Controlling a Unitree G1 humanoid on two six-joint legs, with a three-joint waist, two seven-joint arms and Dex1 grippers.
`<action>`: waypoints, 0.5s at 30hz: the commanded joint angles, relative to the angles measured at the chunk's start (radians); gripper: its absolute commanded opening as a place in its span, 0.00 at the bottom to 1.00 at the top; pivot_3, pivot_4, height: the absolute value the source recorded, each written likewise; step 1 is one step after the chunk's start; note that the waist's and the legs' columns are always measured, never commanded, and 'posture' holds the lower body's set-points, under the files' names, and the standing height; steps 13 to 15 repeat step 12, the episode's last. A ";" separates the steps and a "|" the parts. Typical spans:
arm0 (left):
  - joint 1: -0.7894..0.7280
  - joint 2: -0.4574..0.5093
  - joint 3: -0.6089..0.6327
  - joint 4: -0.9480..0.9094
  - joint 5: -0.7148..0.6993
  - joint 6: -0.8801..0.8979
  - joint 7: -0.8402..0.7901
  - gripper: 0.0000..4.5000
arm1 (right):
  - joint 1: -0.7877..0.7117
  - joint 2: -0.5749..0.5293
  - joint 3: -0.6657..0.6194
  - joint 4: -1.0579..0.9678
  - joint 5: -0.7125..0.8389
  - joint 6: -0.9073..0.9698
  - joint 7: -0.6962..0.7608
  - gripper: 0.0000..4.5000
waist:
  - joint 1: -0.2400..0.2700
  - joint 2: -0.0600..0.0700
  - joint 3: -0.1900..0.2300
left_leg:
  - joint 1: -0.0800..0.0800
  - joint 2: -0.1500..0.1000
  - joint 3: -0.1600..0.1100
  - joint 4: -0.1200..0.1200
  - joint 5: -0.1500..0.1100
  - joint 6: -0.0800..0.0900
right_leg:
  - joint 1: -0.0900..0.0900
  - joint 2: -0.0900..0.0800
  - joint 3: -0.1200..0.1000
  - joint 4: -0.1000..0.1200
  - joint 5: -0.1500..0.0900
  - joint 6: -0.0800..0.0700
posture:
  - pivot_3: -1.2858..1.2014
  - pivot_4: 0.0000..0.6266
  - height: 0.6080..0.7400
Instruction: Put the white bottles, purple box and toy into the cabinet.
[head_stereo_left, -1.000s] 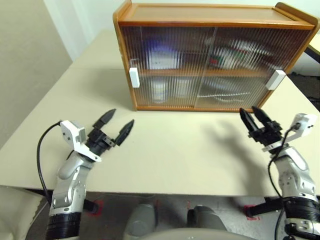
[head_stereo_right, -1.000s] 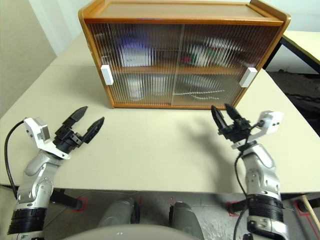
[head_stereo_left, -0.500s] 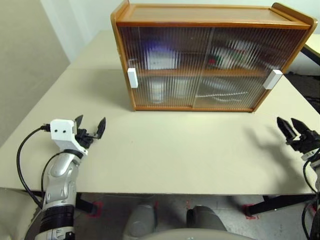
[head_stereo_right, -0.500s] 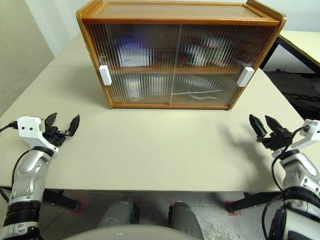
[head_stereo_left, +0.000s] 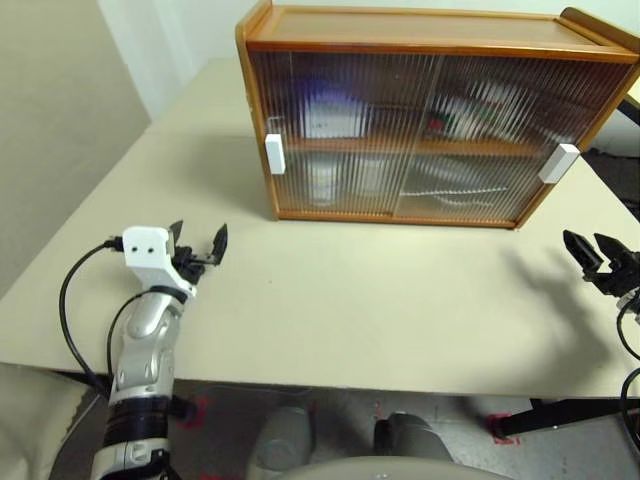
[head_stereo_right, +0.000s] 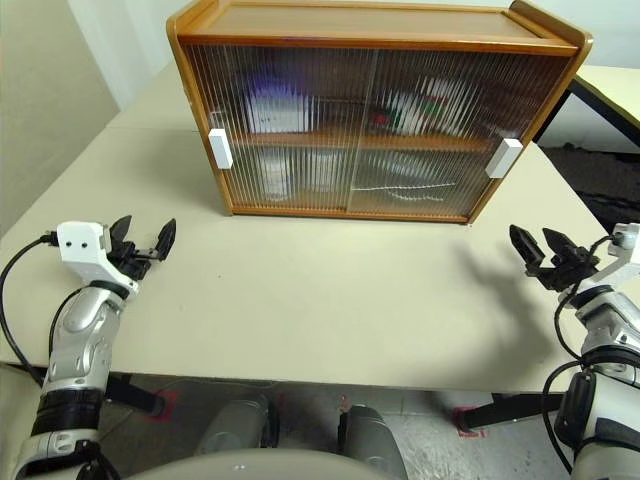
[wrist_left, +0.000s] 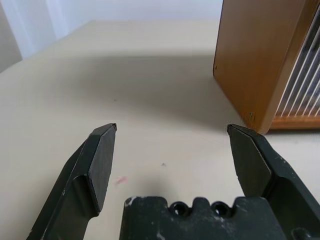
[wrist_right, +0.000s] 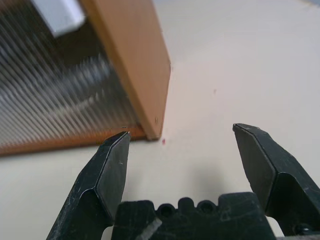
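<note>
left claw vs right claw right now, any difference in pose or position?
The left black two-fingered claw hovers over the beige table in front of the orange-brown wooden cabinet's left end, well inside the table edge. The right black two-fingered claw sits at the table's right edge, off the cabinet's right corner. The left claw lies outside the white left door handle; the right lies outside the right handle. Both are open, empty, and touching nothing.

text: none legible | cabinet (head_stereo_left: 430, 120) contents blurred behind ribbed doors
</note>
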 joint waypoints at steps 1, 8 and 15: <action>-0.020 0.003 0.002 -0.007 0.001 0.029 0.016 1.00 | 0.009 -0.001 0.000 0.015 -0.025 -0.053 -0.030 0.99 | -0.001 0.000 0.000 | 0.000 0.000 0.000 0.000 0.000 0.000 | 0.000 0.000 0.000 0.000 0.000 0.000 | 0.60 0.01 1.00; -0.024 -0.009 0.017 -0.036 -0.026 0.074 0.035 1.00 | 0.008 0.014 -0.030 0.013 -0.012 -0.066 -0.048 0.99 | -0.005 0.000 0.000 | 0.000 0.000 0.000 0.000 0.000 0.001 | 0.000 0.000 0.000 0.000 0.000 0.000 | 0.60 0.00 1.00; -0.023 -0.001 0.012 -0.042 -0.023 0.084 0.030 1.00 | 0.000 0.026 -0.041 0.004 -0.002 -0.071 -0.049 0.99 | -0.005 0.000 0.000 | 0.000 0.000 0.000 0.000 0.000 0.001 | 0.000 0.000 0.000 0.000 0.001 0.000 | 0.59 0.00 1.00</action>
